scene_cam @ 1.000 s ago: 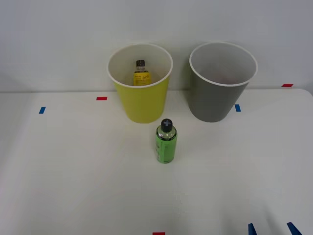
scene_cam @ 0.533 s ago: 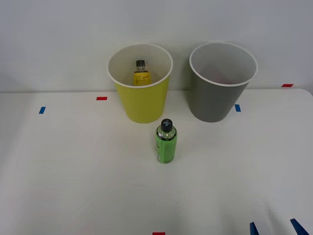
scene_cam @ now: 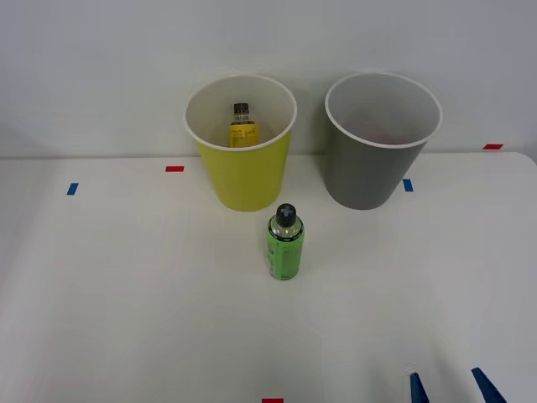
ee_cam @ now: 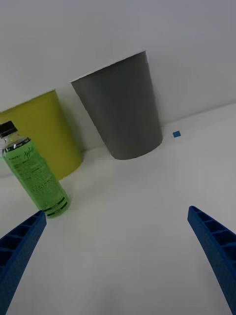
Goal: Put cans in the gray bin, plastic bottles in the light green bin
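Broadly, the table (scene_cam: pixel 126 294) carries two round bins side by side at the far edge: the light green bin (scene_cam: pixel 243 172) at about 11 o'clock from the table's middle and the gray bin (scene_cam: pixel 369 172) at about 1 o'clock. Inside the light green bin a yellow-labelled bottle (scene_cam: pixel 242 126) already stands, so that one is sorted; a faint reddish patch low inside the gray bin may be the can, though it is too dim to be sure. Left on the table is the green bottle (scene_cam: pixel 285 243), upright with its dark cap on, just in front of the gap between the bins, at 5 o'clock from the light green one and well apart from the gripper. Since half a second ago the blue fingertips at the front view's lower edge, around 5 o'clock from the bottle, have slid leftward toward it and risen a little further into view, which I read as the right arm starting its approach to this last bottle. The right gripper (ee_cam: pixel 118 256) is spread wide and holds nothing, its two ribbed fingers (ee_cam: pixel 22 246) well apart; the wrist camera looks low across the table, with the bottle off toward one finger, not centred between them.
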You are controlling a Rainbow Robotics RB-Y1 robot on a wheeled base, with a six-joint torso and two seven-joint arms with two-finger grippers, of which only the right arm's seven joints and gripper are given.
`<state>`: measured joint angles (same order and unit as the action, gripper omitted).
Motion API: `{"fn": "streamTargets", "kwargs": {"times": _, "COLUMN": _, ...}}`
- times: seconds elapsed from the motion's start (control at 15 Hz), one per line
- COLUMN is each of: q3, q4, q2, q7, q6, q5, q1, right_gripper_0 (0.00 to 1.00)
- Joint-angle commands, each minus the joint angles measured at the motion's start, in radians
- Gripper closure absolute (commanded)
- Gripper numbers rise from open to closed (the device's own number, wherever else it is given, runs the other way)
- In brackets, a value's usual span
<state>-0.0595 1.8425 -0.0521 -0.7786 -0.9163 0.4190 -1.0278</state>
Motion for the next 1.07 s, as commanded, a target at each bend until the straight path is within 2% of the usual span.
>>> {"fn": "streamTargets", "kwargs": {"times": 0.07, "q3": -0.016, "q4": 0.000, "q2": 0.000, "q7": -0.001, "q6": 0.000, "q5": -0.026, "q1": 0.000, "right_gripper_0": 0.00}}
{"fn": "streamTargets", "kwargs": {"times": 0.67, "q3": -0.011, "q4": 0.000, "q2": 0.000, "q7": -0.039, "q6": 0.000, "q5": -0.005, "q1": 0.000, "right_gripper_0": 0.00}}
{"fn": "streamTargets", "kwargs": {"times": 1.07, "q3": 0.026, "q4": 0.000, "q2": 0.000, "q7": -0.062, "q6": 0.000, "q5": 0.015, "q1": 0.003, "right_gripper_0": 0.00}}
